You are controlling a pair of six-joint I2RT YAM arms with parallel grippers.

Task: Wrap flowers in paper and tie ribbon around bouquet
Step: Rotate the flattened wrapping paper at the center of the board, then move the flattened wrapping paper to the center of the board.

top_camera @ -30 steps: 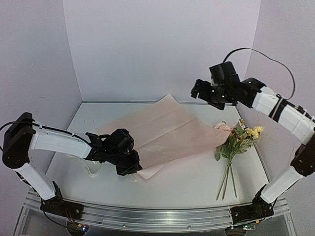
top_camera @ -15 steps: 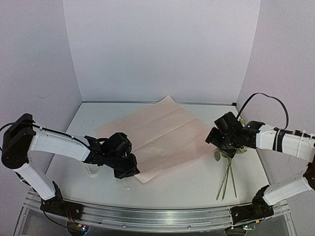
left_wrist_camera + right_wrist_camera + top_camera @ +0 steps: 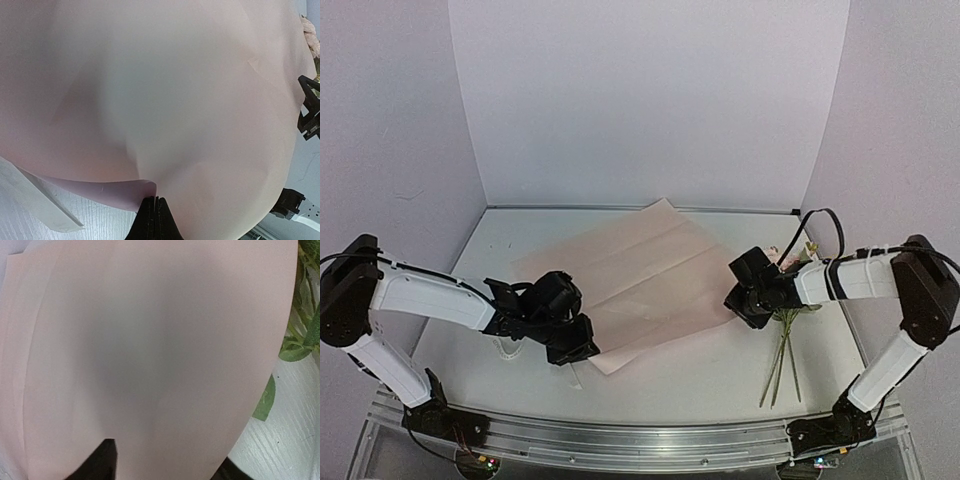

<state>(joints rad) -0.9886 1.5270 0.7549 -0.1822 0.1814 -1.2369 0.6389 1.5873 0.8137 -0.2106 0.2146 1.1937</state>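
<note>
The large pink tissue-paper sheet (image 3: 640,265) lies flat, and the left gripper (image 3: 155,200) is pinched tight on its near corner. At the sheet's right corner sits the right gripper (image 3: 735,300), fingers partly apart, seemingly straddling the paper's edge. The pink-and-yellow artificial flowers (image 3: 783,335) lie just beyond that corner, with their stems trailing nearward.

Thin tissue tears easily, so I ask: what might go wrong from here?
The left gripper is shut on a corner of the thin pink wrapping paper; a hard pull may tear it. The right gripper, jaws apart over the opposite corner, sits beside the artificial flowers with green leaves and may snag or drag them.
</note>
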